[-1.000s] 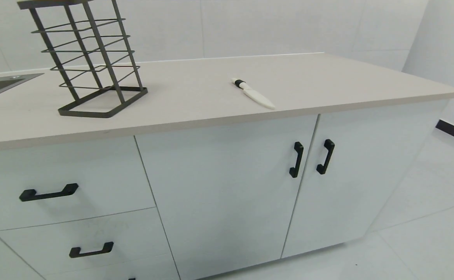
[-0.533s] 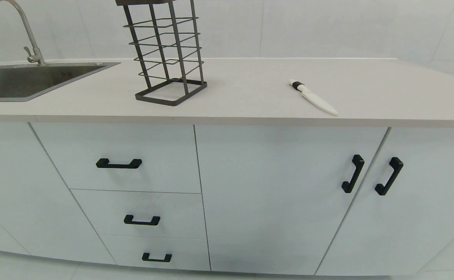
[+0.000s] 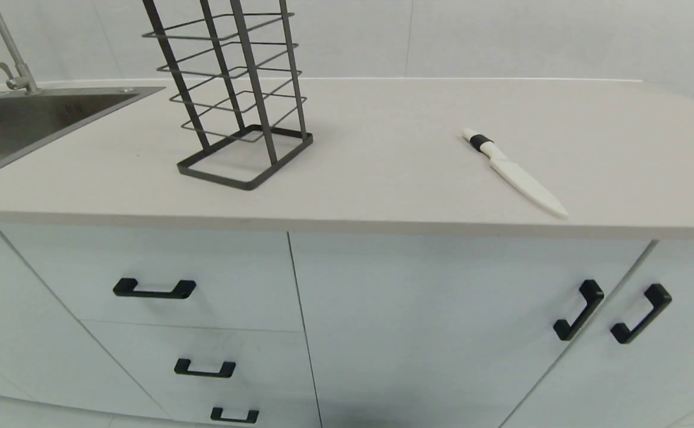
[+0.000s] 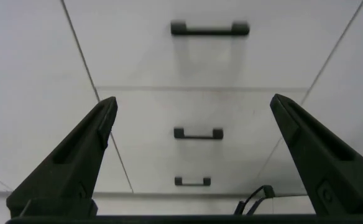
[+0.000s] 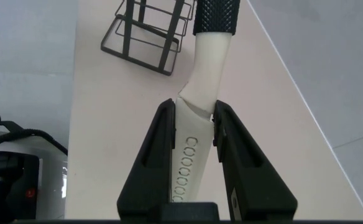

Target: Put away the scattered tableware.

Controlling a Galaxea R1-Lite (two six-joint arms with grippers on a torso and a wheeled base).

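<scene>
White knife: it lies flat on the table, on the right part, close to the front edge. The end with the black band is toward the wall and the pointed end toward the front edge. Nothing touches it
Rack: a dark wire rack, it stands upright on the table, left of the middle and well apart from the white knife. It is between the sink and the white knife
Left end effector: the two dark fingers are spread wide and there is nothing between them. It faces the white drawers, which have black handles
Right end effector: the jaws are wide open and hold nothing
White knife in the right wrist view: a white piece with a row of oval holes, a narrow white neck and a black textured handle. The handle end is seen past the fingertips. In the right wrist view the rack and the table are seen as well
Sink: a steel basin set into the table at the far left, with a faucet at its back
Drawers: three fronts, one under the other, below the rack
Cupboard doors: they are below the white knife, with two black handles side by side
</scene>
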